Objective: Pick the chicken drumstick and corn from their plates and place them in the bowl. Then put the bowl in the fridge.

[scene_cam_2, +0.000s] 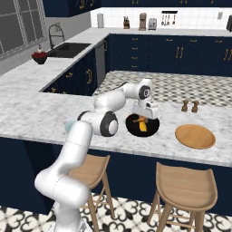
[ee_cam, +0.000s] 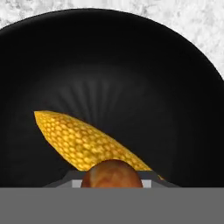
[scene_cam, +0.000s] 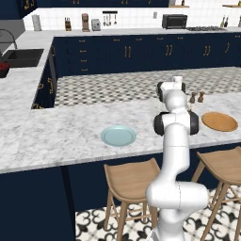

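Observation:
The black bowl (ee_cam: 131, 65) stands on the marble island, seen in the right base view as the bowl (scene_cam_2: 154, 128) under my hand. The yellow corn (ee_cam: 83, 140) lies slanted on the bowl's bottom. My gripper (ee_cam: 112, 183) hangs just above the bowl's inside, shut on the orange-brown chicken drumstick (ee_cam: 112, 173), whose rounded end pokes out between the fingers over the corn. From the side, the gripper (scene_cam_2: 144, 116) points down into the bowl. The pale blue plate (scene_cam: 118, 135) and the wooden plate (scene_cam: 219, 122) lie bare on the counter. The fridge is out of view.
Two small brown shakers (scene_cam_2: 190, 106) stand behind the wooden plate (scene_cam_2: 195, 136). Wooden stools (scene_cam_2: 186, 188) sit under the island's near edge. A sink (scene_cam_2: 68, 50) and a dark bowl of red fruit (scene_cam_2: 39, 56) are on the far left counter.

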